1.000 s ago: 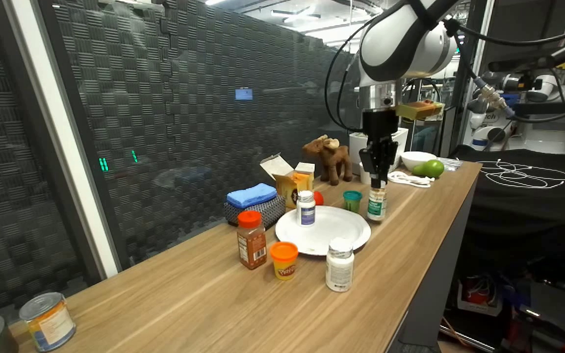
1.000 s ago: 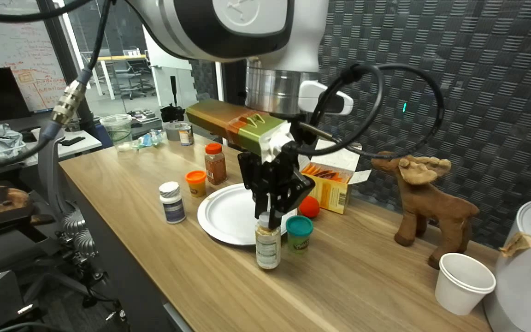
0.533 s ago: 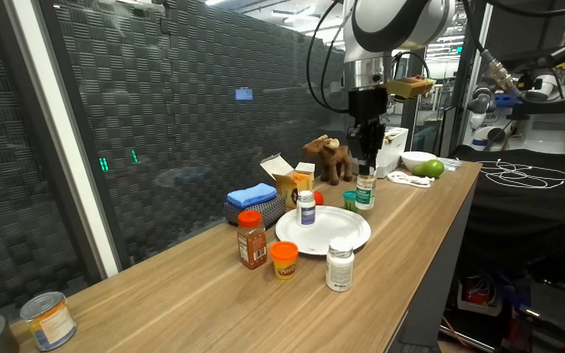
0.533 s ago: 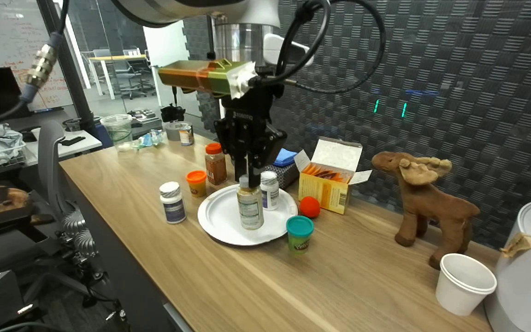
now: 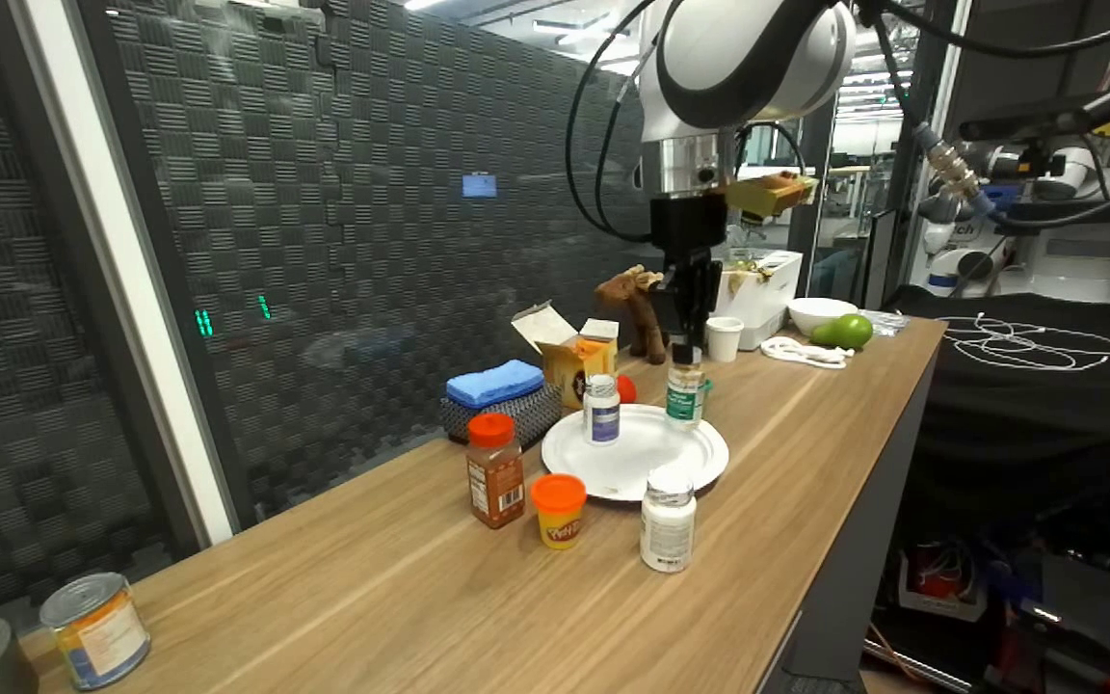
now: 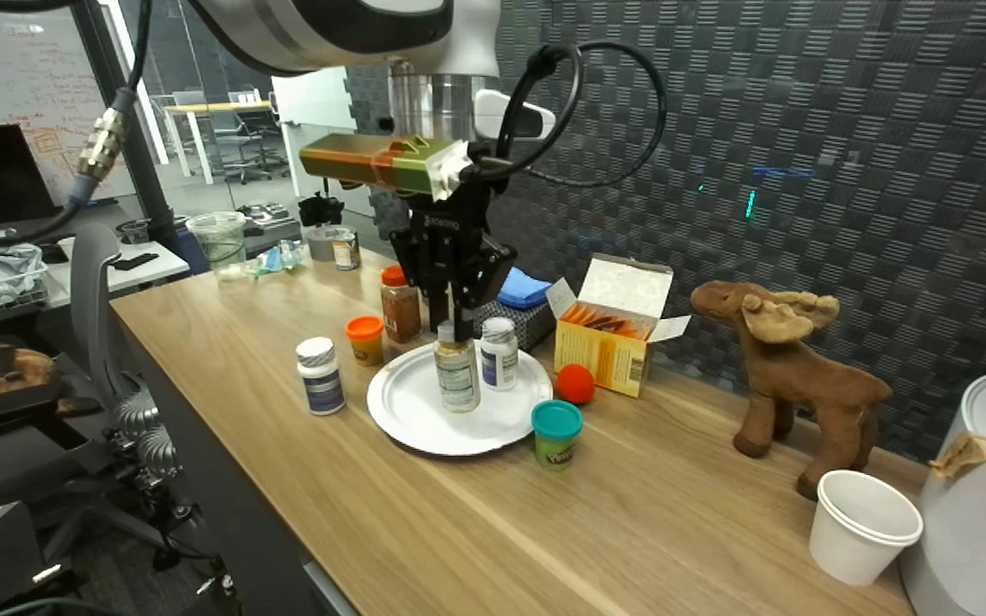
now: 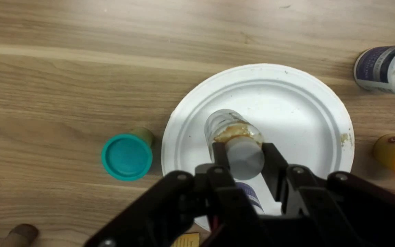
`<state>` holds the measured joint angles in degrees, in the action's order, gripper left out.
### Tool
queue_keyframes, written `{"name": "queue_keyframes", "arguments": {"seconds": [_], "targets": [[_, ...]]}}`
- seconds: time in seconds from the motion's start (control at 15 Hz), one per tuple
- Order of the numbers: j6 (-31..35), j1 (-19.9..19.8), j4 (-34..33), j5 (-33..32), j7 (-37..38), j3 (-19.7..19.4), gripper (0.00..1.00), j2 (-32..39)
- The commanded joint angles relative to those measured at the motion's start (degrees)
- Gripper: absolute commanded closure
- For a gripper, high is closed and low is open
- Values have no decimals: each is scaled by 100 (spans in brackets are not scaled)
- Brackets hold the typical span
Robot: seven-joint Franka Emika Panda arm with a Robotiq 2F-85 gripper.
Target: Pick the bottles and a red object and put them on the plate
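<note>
Wrist view: fingers (image 7: 273, 164) hold clear bottle (image 7: 237, 135) over plate (image 7: 302, 113), contact unclear; white bottle (image 6: 500, 358) placed; second white bottle (image 6: 320, 376), brown bottle (image 5: 494, 479), red ball (image 6: 575, 384) remain.

bottles (image 5: 668, 530): four, two of them white
plate (image 7: 303, 130): one
round red object (image 6: 575, 384): one
lidded tubs (image 5: 558, 511): two, one left, one right
yellow carton (image 6: 600, 359): one
blue cloth (image 5: 494, 384): one
toy moose (image 6: 805, 366): one
white bowl (image 5: 820, 313): one
tin can (image 5: 97, 636): one
tape roll (image 5: 8, 660): one
gripper (image 7: 244, 156): one
</note>
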<state>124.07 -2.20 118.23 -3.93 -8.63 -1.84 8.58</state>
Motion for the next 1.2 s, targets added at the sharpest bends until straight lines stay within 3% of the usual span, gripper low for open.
{"name": "queue_keyframes", "arguments": {"seconds": [0.0,0.4,0.93,1.0,1.13], "targets": [[313,-61,-343,269,-238,40,85,311],[339,-129,-704,621,-453,71,86,691],[430,-148,-871,499,-379,53,85,957],[407,-148,-874,484,-391,53,45,962],[391,-147,-830,478,-422,61,38,895]]}}
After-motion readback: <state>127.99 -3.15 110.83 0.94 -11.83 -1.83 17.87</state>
